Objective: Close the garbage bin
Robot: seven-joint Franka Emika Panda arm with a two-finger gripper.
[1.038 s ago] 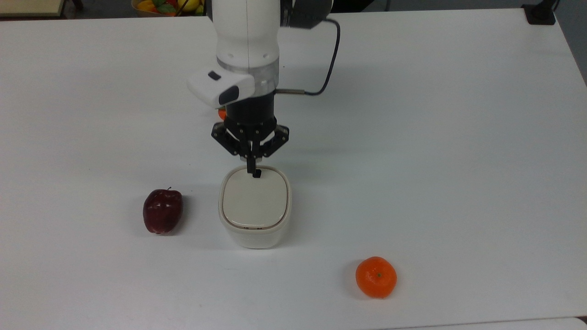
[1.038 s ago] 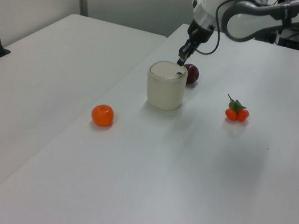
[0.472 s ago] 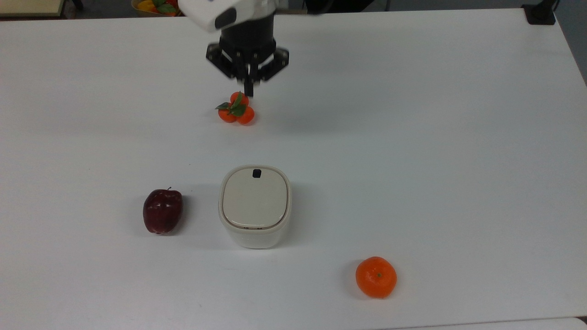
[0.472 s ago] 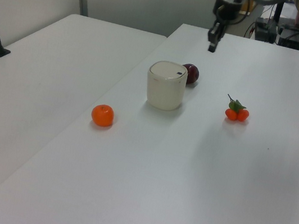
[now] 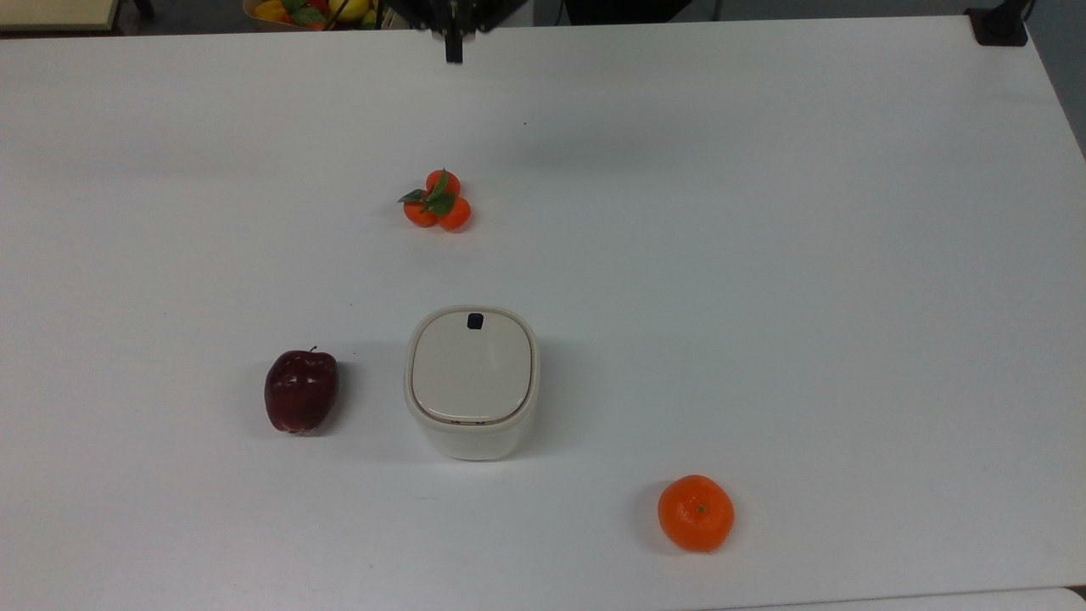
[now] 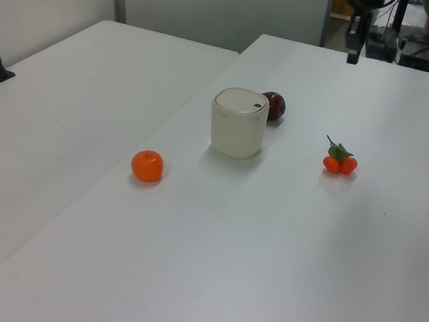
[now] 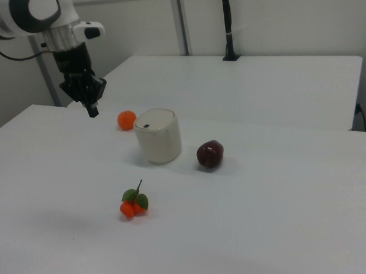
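Toward the top view's bottom from the gripper (image 7: 93, 111), fingers together and empty, bin (image 5: 472, 382) sits well apart, lid flat.

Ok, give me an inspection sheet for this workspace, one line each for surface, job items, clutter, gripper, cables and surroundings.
Surface: white table, no spills seen.
Job's things: bin upright, lid flat and shut, black button on the rim.
Clutter: apple beside the bin on the top view's left, not touching; orange apart from it; small cluster of oranges with leaves apart from it.
Grippers: gripper raised above the table, away from the bin, jaws together, holding nothing.
Cables: black cable by the arm.
Surroundings: second white table alongside; fruit bowl past the far edge.
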